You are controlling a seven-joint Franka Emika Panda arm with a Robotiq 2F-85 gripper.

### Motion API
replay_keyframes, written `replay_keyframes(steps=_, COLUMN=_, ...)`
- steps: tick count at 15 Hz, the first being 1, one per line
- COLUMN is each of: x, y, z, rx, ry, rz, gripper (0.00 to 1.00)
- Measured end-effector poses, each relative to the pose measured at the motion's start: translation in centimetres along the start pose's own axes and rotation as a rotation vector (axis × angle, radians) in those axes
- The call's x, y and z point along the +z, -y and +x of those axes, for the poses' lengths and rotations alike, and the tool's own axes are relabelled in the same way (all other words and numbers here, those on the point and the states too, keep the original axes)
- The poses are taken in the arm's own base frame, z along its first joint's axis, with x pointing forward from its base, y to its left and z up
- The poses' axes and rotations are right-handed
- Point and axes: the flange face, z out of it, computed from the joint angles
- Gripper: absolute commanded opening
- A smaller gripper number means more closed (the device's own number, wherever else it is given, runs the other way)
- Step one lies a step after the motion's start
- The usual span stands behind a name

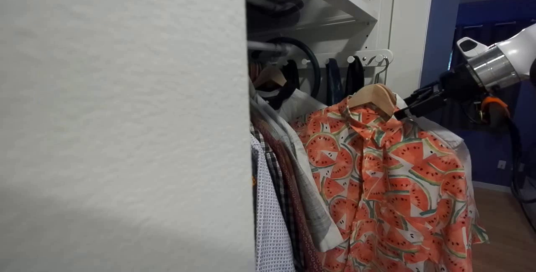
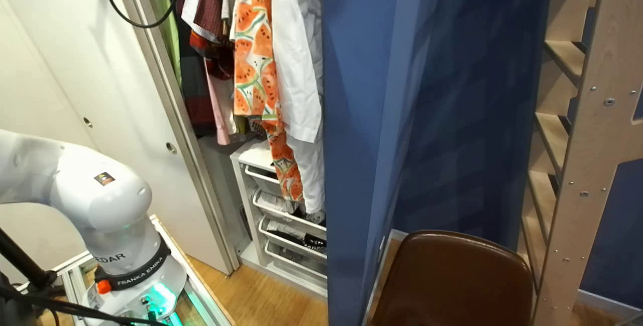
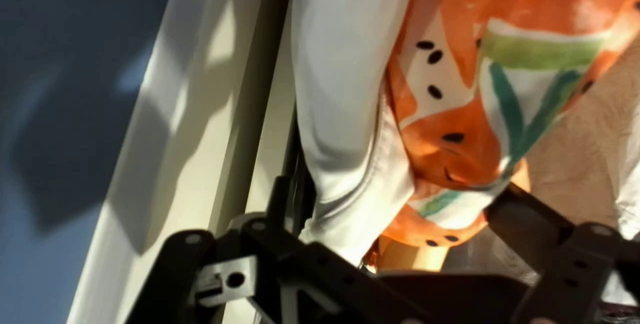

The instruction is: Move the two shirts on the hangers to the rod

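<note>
A big pale wall [image 1: 121, 121] is standing closest to the camera in an exterior view, filling the whole left side; past its edge, only this view is showing a white peg rail [image 1: 342, 60] and a grey rod [image 1: 264, 46]; a row of other clothes [image 1: 289, 175] is hanging lower down. White drawers [image 2: 291, 238], a brown chair [image 2: 452, 281] and a wooden ladder [image 2: 585, 165] are showing only in an exterior view, where the robot arm [image 2: 105, 185] is standing by a white door [image 2: 100, 65]. The wrist view is giving the clearest look at the end effector [image 3: 395, 189]; its two fingers [image 3: 530, 219] are standing wide apart; parts of the watermelon shirt [image 1: 385, 188] and the white shirt [image 3: 345, 89] are sitting between them; I am not able to tell if a fingertip is touching the cloth. In an exterior view, the end effector is pointing at the neck of the watermelon shirt, right beside its collar. That shirt is hanging upright on a wooden hanger [image 1: 370, 96], with a metal hook [image 1: 386, 66] sitting at the last peg [image 1: 379, 58]; its cloth is showing orange-red slices, green skins and black seeds on white, with soft wrinkles running down; the white shirt is looking plain, hanging just beside it in both exterior views.
</note>
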Motion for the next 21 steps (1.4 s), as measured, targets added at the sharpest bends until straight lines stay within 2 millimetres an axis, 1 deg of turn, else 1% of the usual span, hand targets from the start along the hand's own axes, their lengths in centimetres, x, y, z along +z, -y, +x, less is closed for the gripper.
replay_keyframes(steps=7, x=1.9, y=0.4, z=-0.2, rx=0.029, ry=0.033, rz=0.056, gripper=1.0)
replay_keyframes(steps=9, x=1.9, y=0.3, z=-0.5, rx=0.039, ry=0.053, rz=0.078, gripper=1.0)
replay_keyframes(steps=13, x=1.1, y=-0.1, z=-0.9, rx=0.041, ry=0.099, rz=0.126, gripper=1.0)
replay_keyframes(steps=18, x=1.5, y=0.4, z=-0.9, rx=0.032, ry=0.112, rz=0.141, gripper=1.0)
replay_keyframes(steps=19, x=1.6, y=0.5, z=-0.8, rx=0.03, ry=0.111, rz=0.14, gripper=0.75)
replay_keyframes(steps=20, x=1.6, y=0.7, z=-0.6, rx=0.027, ry=0.108, rz=0.137, gripper=0.74)
replay_keyframes(steps=21, x=1.7, y=0.8, z=-0.4, rx=0.025, ry=0.101, rz=0.13, gripper=0.66)
